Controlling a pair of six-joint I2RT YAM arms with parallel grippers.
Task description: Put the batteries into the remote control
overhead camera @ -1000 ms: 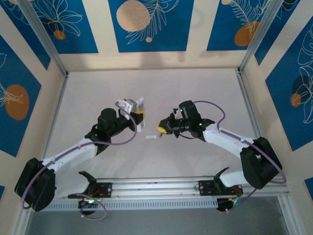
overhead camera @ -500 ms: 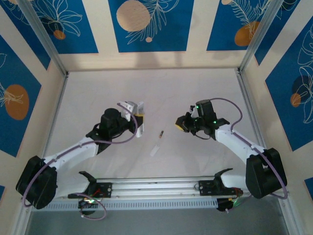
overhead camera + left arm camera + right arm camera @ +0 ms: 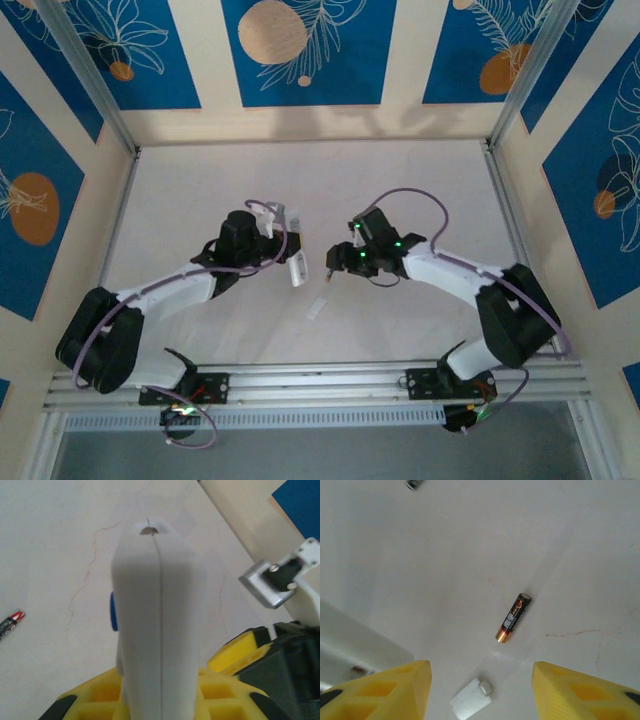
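My left tool is clamped on the remote, with the yellow fingers pinching its middle. In the left wrist view the remote's long axis runs straight away from the camera. Its narrow white side faces me, with a seam down the middle and a blue button poking out on the left side. In the top view it sits left of centre over the worktop, one end aimed toward the near edge and a bit to the right.

My right tool is spread wide with nothing between the fingers, hovering over the worktop right by that end of the remote.

Count: one remote, one small white cover, and one battery that I can see whole. That battery lies flat on the worktop just ahead of my right fingers. Its long axis is diagonal in the right wrist view, coppery end to the lower left and black end to the upper right. The cover lies just beside the coppery end, not touching it.

The right wrist view also catches a dark stub at the top edge, can't tell what it is. The left wrist view has a battery at its left edge, red tip up and to the right, and I can't tell if it's the same one. From the top, the cover sits nearer the arm bases than the battery.
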